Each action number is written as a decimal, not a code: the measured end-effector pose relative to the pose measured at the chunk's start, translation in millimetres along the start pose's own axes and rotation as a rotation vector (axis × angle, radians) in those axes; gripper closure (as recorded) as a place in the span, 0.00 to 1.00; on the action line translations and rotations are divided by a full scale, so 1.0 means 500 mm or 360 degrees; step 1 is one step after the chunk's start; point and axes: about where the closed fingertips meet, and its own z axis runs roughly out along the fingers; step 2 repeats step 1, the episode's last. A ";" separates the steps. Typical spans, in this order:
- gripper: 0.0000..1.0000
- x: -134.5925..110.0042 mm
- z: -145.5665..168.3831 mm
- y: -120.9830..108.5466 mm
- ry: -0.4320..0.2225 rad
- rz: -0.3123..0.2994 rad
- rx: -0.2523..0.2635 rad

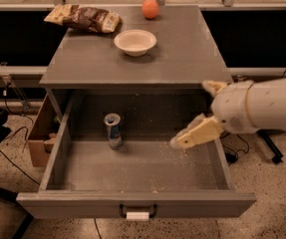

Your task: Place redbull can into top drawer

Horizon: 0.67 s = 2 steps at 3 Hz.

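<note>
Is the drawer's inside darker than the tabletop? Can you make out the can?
Camera view: yes, the top drawer is shadowed at its back, the tabletop brighter; the redbull can shows clearly, upright; the gripper, open, hangs over the drawer's right side.

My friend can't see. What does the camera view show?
A can stands upright in the open drawer. The gripper hangs open at the drawer's right side, apart from the can. On the cabinet top sit a bowl, an orange and a snack bag.
</note>
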 end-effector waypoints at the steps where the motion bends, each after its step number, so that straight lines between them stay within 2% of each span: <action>1: 0.00 -0.080 -0.127 -0.029 0.0217 -0.0100 0.0193; 2: 0.00 -0.080 -0.127 -0.029 0.0217 -0.0100 0.0193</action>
